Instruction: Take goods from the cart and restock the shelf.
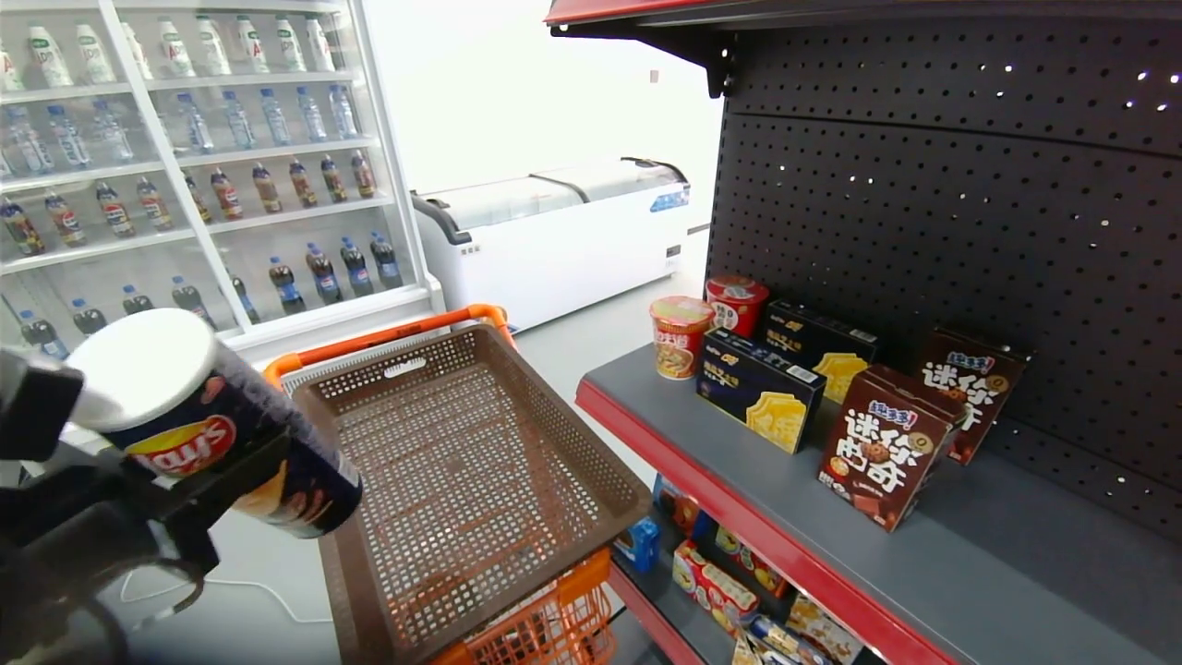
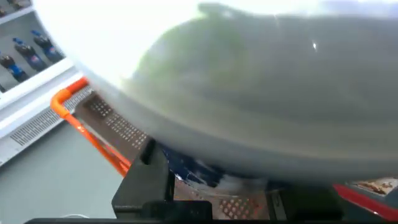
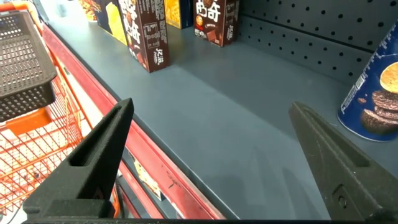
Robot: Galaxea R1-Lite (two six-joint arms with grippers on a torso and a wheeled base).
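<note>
- One tall chips can [image 1: 199,420] is in my left gripper [image 1: 242,473], which is clamped around the can's body. The can hangs tilted, with the white lid [image 1: 138,365] upward, just beside the brown basket [image 1: 480,462] of the cart [image 1: 388,334].
- I judge the can light and stiff along its length. Its thin wall may dent and the chips inside break easily, so a gentle squeeze is enough.
- Its glossy round side may slip or turn in the grip. A hold near the middle, away from the soft lid, seems safest.
- My right gripper [image 3: 214,174] has its jaws wide apart and holds nothing, above the grey shelf [image 3: 249,118].
- I think the can should stand upright on the shelf, near the brown boxes [image 1: 886,443].
</note>
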